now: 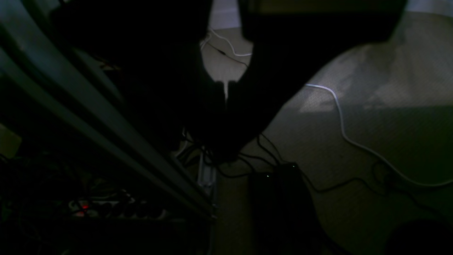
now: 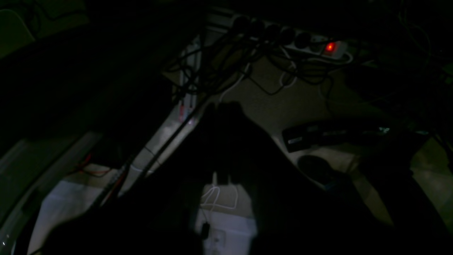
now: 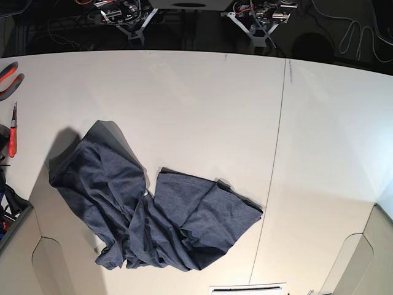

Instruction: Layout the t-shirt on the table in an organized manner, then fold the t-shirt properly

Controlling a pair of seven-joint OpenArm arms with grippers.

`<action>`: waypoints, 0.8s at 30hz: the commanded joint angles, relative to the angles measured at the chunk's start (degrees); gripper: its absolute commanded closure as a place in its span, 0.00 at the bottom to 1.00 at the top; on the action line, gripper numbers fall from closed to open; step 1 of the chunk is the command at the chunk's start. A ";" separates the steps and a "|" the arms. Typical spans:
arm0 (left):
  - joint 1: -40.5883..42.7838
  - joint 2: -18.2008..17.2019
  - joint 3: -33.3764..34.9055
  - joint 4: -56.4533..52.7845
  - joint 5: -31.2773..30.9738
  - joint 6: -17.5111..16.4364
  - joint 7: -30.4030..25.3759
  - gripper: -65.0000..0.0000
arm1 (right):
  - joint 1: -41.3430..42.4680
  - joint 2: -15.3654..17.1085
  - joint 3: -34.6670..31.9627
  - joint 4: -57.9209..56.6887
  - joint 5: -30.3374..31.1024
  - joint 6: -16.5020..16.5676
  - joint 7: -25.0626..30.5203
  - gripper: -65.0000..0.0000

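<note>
Lying crumpled on the near-left part of the broad flat white table, the large dark heathered navy-blue t-shirt forms an irregular heap with overlapping folds; one lobe reaches toward the left edge, another spreads right toward the thin dark seam line that crosses the tabletop from far to near. No lettering shows on the upturned fabric. The shirt lies wholly left of the seam, well apart from both arms.

In the base view the two arms sit at the far edge, beyond the table, among cables; only their wrist and gripper ends are visible there. Red-handled tools lie at the far-left margin of the table, apart from the shirt.

The left wrist view, very dark, shows the left gripper as a black silhouette with its two fingers pressed together, only a thin bright sliver between the tips, pinching nothing. Beyond it lie a pale carpeted floor, a white cable and a power strip with a red lamp.

The right wrist view, equally dim, shows the right gripper as a dark shape, its fingers likewise closed and empty. A lit power strip and tangled black cords lie beyond it.
</note>
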 commanded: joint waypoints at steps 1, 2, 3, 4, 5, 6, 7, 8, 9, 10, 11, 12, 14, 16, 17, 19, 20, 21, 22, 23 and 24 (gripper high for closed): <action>0.07 -0.26 -0.04 0.37 -0.04 -0.98 -0.11 1.00 | 0.26 0.15 0.11 0.39 -0.13 0.37 0.24 1.00; 0.07 -0.28 -0.04 0.37 -0.04 -0.96 -0.11 1.00 | 0.26 0.15 0.11 0.39 -0.13 0.37 0.24 1.00; 0.09 -0.28 -0.04 0.37 -0.04 -0.96 -0.11 1.00 | 0.28 0.15 0.11 0.39 -0.13 0.37 0.24 1.00; 0.09 -0.28 -0.04 0.37 -0.04 -0.94 -0.11 1.00 | 0.28 0.15 0.11 0.39 -0.13 0.37 0.24 1.00; 0.09 -0.26 -0.04 0.37 -0.04 -0.94 -0.11 1.00 | 0.28 0.15 0.11 0.46 -0.13 0.37 0.24 1.00; 0.09 -0.24 -0.04 0.37 -0.04 -0.96 -0.11 1.00 | 0.26 0.15 0.11 0.52 -0.13 0.37 0.24 1.00; 0.07 -0.22 -0.04 0.37 -0.04 -0.96 -0.11 1.00 | 0.26 0.15 0.11 0.61 -0.13 0.37 0.24 1.00; 0.09 -0.22 -0.04 0.37 -0.04 -0.96 -0.11 1.00 | 0.26 0.15 0.11 0.68 -0.13 0.37 0.24 1.00; 0.09 -0.22 -0.04 0.37 -0.04 -0.94 -0.11 1.00 | 0.26 0.15 0.11 0.74 -0.13 0.37 0.24 1.00; 0.09 -0.24 -0.04 0.37 -0.04 -0.96 -0.11 1.00 | 0.26 0.15 0.11 0.81 -0.13 0.37 0.24 1.00; 0.09 -0.24 -0.04 0.37 -0.04 -0.96 -0.11 1.00 | 0.26 0.15 0.11 0.81 -0.13 0.37 0.24 1.00; 0.09 -0.24 -0.04 0.37 -0.04 -0.94 -0.11 1.00 | 0.26 0.15 0.11 0.81 -0.13 0.37 0.24 1.00; 0.17 -0.24 -0.04 0.37 -0.04 -0.94 -0.11 1.00 | 0.26 0.15 0.11 0.81 -0.13 0.37 0.24 1.00; 0.24 -0.24 -0.04 0.37 -0.04 -0.94 -0.11 1.00 | 0.26 0.15 0.11 0.81 -0.13 0.37 0.24 1.00; 0.28 -0.24 -0.04 0.37 -0.04 -0.94 -0.11 1.00 | 0.26 0.15 0.11 0.81 -0.13 0.37 0.24 1.00; 0.37 -0.24 -0.04 0.44 -0.04 -0.94 -0.13 1.00 | 0.26 0.15 0.11 0.92 -0.13 0.37 0.26 1.00; 0.37 -0.24 -0.04 0.44 -0.04 -0.94 -0.13 1.00 | 0.26 0.15 0.11 1.05 -0.13 0.37 0.26 1.00; 0.37 -0.24 -0.04 0.44 -0.04 -0.96 -0.13 1.00 | 0.26 0.15 0.11 1.22 -0.13 0.37 0.26 1.00; 0.37 -0.24 -0.04 0.44 -0.04 -0.94 -0.13 1.00 | 0.26 0.15 0.11 1.38 -0.13 0.37 0.26 1.00; 0.35 -0.24 -0.04 0.44 -0.04 -0.94 -0.13 1.00 | 0.26 0.15 0.11 1.53 -0.13 0.37 0.26 1.00; 0.37 -0.24 -0.04 0.44 -0.04 -0.94 -0.13 1.00 | 0.26 0.15 0.11 1.62 -0.13 0.37 0.26 1.00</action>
